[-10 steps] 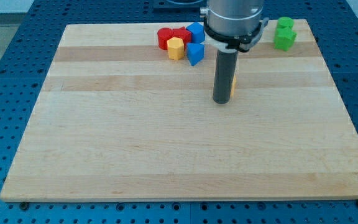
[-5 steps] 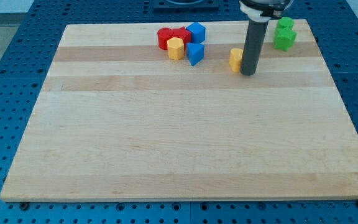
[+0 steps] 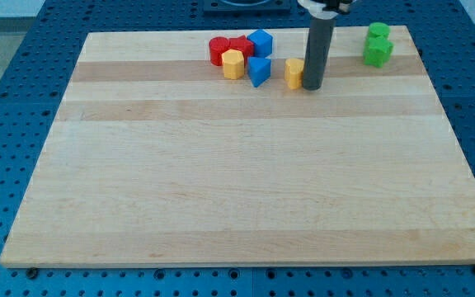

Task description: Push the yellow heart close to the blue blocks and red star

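- Camera view: a wooden board (image 3: 237, 181) lies on a blue perforated table (image 3: 7, 124); all blocks sit along the board's top strip.
- My tip (image 3: 311, 86) touches the board just at the right of the yellow heart (image 3: 293, 73). The rod stands upright and it covers the heart's right edge, so the two seem to be in contact.
- The arm carries no pincer, only this rod, so I cannot tell any spread or pressed state; nothing is pinched.
- The yellow heart is near the cluster, a little to the right of the lower blue block (image 3: 259, 71), with a narrow strip of bare wood between them.
- The upper blue block (image 3: 260, 42) stands above the lower one, at the cluster's right side.
- The red star (image 3: 240, 47) sits just left of the upper blue block, touching it or almost.
- A red block (image 3: 218, 49), rounded in shape, is at the left end of the cluster, against the star.
- A second yellow block (image 3: 233, 63) sits below the red ones and left of the lower blue block.
- Two green blocks are well apart at the top right of the board: one (image 3: 378, 31) above, the other (image 3: 378, 52) just below, touching it.
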Available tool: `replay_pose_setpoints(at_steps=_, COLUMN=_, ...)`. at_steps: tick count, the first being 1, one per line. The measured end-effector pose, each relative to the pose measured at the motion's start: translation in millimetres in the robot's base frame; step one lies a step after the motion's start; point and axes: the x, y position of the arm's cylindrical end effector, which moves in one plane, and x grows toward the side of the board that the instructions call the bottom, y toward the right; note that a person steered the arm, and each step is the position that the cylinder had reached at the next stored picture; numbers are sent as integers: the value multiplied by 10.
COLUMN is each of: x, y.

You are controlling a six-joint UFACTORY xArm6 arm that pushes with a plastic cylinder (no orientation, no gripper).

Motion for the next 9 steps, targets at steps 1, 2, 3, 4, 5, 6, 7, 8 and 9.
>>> replay_pose_setpoints(at_steps=1, x=-31, y=-124)
replay_pose_setpoints(at_steps=2, x=-134, y=-181)
replay_pose_setpoints(at_steps=3, x=-251, y=-181)
replay_pose_setpoints(at_steps=4, x=-358, y=-181)
replay_pose_setpoints(at_steps=5, x=-403, y=-181)
replay_pose_setpoints(at_steps=6, x=-421, y=-212)
replay_pose_setpoints(at_steps=7, x=-423, y=-310)
replay_pose_setpoints(at_steps=8, x=-423, y=-374)
replay_pose_setpoints(at_steps=9, x=-436, y=-456)
